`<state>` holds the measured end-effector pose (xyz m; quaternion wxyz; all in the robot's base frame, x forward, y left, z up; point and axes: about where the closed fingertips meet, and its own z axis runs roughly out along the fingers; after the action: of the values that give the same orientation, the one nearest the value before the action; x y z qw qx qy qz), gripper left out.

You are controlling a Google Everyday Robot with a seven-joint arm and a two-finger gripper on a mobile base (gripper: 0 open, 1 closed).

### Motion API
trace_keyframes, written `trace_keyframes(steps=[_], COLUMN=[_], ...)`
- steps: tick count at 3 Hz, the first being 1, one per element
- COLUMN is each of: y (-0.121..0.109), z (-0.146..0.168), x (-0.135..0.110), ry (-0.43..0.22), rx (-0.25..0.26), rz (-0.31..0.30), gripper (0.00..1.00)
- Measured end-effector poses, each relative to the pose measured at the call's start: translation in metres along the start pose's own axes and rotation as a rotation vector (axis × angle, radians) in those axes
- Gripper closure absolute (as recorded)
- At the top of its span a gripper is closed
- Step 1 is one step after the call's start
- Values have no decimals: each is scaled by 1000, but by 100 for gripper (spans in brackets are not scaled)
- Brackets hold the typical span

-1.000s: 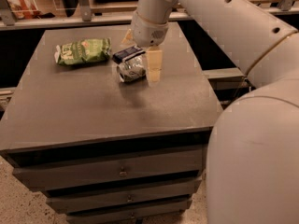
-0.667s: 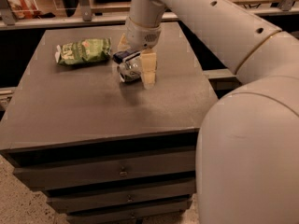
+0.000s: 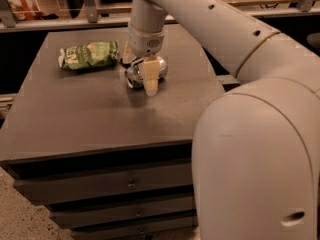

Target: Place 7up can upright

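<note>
One claw (image 3: 140, 78) — slightly leftward now — closing on 7up can (image 3: 133, 76)

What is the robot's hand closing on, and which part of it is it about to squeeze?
The gripper, low over the table, seems to be closing on the 7up can, around the middle of its body.

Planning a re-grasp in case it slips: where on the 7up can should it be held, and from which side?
Take the 7up can across its curved side wall, mid-body, from above. It seems to lie on its side, shiny end facing front-left, so the round wall offers two opposite faces. The gripper sits right over it, reaching down from above.
</note>
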<state>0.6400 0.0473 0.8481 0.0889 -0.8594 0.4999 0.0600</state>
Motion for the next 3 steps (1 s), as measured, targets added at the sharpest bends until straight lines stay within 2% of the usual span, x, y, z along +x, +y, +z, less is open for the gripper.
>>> trace_keyframes(steps=[2, 3], y=[8, 17], z=[11, -5], x=[8, 4], ry=[-63, -101], rx=[-39, -1], rz=[-23, -45], gripper=[63, 87])
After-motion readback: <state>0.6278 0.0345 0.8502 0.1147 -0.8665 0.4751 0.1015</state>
